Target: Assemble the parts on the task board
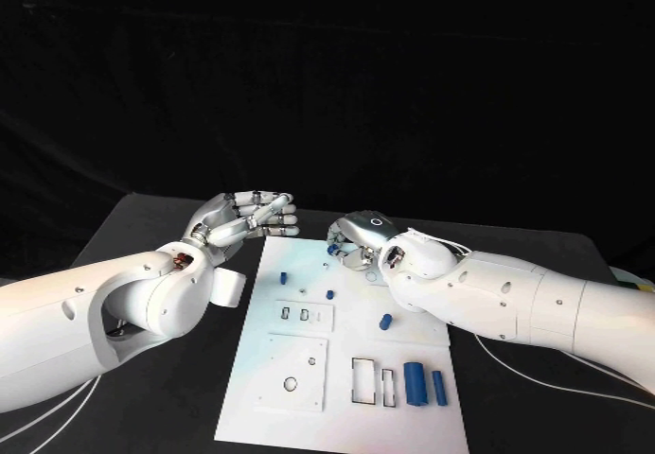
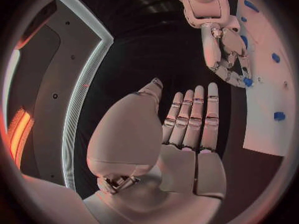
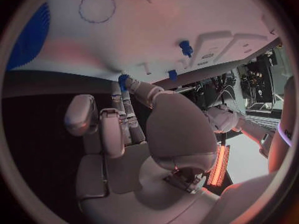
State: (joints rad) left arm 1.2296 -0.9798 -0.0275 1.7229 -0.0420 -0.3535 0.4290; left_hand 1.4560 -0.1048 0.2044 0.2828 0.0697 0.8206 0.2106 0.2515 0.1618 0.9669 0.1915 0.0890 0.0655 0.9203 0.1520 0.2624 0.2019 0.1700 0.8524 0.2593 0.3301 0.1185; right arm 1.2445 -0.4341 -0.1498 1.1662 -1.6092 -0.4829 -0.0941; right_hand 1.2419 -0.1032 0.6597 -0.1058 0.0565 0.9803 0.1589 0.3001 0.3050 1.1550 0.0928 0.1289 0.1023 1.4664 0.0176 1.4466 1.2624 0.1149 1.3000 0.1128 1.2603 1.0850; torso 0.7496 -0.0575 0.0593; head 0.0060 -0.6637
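Right hand: the right hand (image 1: pixel 366 242) is over the far edge of the task board (image 1: pixel 308 378), its fingers (image 3: pixel 127 117) curled down to the board.
Held part: a small blue part (image 2: pixel 248 81) is pinched at the fingertips of the right hand; in the right wrist view it shows as a blue tip between thumb and finger, right at the board's edge.
Left hand: the left hand (image 1: pixel 250 217) hangs above the tabletop (image 1: pixel 164 378) just beyond the board's far left corner; its fingers (image 2: pixel 194 117) lie straight and side by side in the left wrist view and hold nothing.
Hands apart: the two hands are near each other and do not touch.
Task board: a white plate along the middle of the black tabletop, with rectangular cut-outs and an oval hole (image 1: pixel 290 384).
Peg: a short blue peg (image 1: pixel 284 278) stands on the board near the left hand.
Loose piece: a small blue piece (image 1: pixel 385 322) lies on the board just beside the right forearm.
Cylinders: two blue cylinders (image 1: pixel 415 382) lie side by side at the near right of the board, next to a rectangular slot.
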